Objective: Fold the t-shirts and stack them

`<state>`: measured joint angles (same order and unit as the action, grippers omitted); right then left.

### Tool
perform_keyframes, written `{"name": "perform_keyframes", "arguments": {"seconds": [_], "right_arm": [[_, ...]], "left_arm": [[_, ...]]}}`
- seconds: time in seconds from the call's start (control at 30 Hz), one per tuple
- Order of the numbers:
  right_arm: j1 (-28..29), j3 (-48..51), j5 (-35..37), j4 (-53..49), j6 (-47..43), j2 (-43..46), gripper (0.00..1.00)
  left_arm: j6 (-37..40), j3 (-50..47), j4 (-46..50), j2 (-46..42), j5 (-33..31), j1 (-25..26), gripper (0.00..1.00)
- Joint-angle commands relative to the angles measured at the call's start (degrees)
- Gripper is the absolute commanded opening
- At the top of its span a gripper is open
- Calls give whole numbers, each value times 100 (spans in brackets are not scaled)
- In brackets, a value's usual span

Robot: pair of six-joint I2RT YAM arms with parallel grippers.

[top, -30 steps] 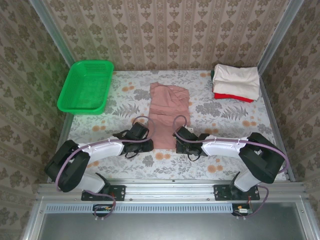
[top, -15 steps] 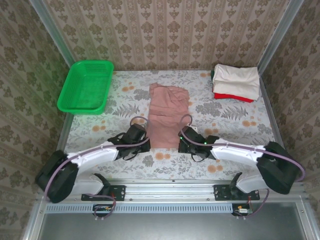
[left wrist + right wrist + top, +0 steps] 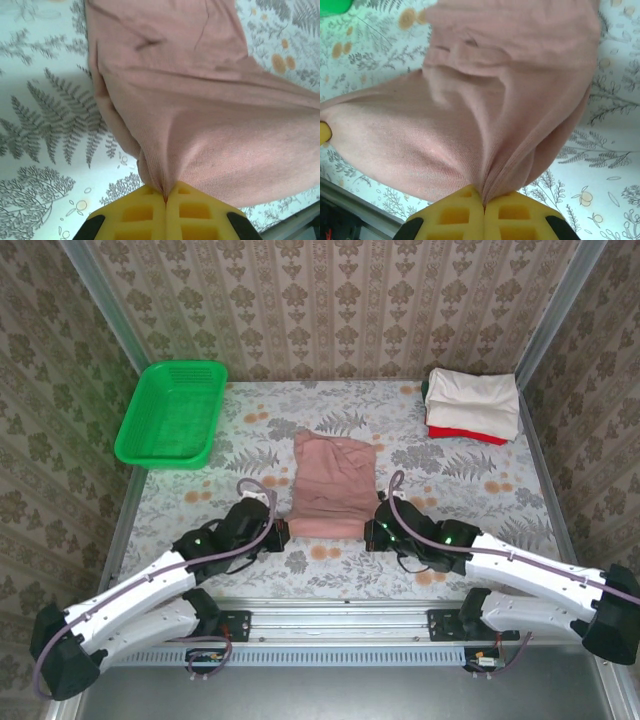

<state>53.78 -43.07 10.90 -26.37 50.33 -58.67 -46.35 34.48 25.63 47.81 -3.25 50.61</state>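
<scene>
The dusty-pink t-shirt (image 3: 333, 484) lies at the table's middle, its near edge lifted and stretched between both grippers. My left gripper (image 3: 279, 533) is shut on the shirt's near left corner, the pink cloth (image 3: 210, 100) pinched between its yellow fingers (image 3: 135, 215). My right gripper (image 3: 376, 534) is shut on the near right corner, with the same fabric (image 3: 485, 110) bunched between its yellow fingers (image 3: 520, 220). A folded cream t-shirt (image 3: 473, 400) rests on a folded red t-shirt (image 3: 462, 432) at the back right.
A green mesh basket (image 3: 173, 413) stands at the back left. The floral tablecloth (image 3: 460, 485) lies bare between the pink shirt and the stack. Metal frame rails (image 3: 340, 615) run along the near edge, and patterned walls enclose the other sides.
Both grippers closed on the pink shirt's near corners and lifted them. The arms stretched out from their bases, and the shirt now looks shorter and wider.
</scene>
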Motion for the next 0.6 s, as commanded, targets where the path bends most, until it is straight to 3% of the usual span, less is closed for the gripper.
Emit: {"name": "perform_keyframes", "arguments": {"seconds": [0.0, 0.27, 0.37, 0.57], "right_arm": [[-258, -699, 476, -685, -426, -169, 0], [-1797, -1700, -712, -47, -1230, -1513, 0], [-2246, -2137, -1148, 14, -1422, -2212, 0], [-2875, -2997, -1691, 44, -1669, -3365, 0]], "left_arm": [[435, 672, 317, 315, -544, -164, 0], [1394, 2135, -278, 2276, 2, -1377, 0], [1634, 2678, -475, 3068, 569, -1895, 0], [1908, 3837, -529, 4650, 1143, -2369, 0]]}}
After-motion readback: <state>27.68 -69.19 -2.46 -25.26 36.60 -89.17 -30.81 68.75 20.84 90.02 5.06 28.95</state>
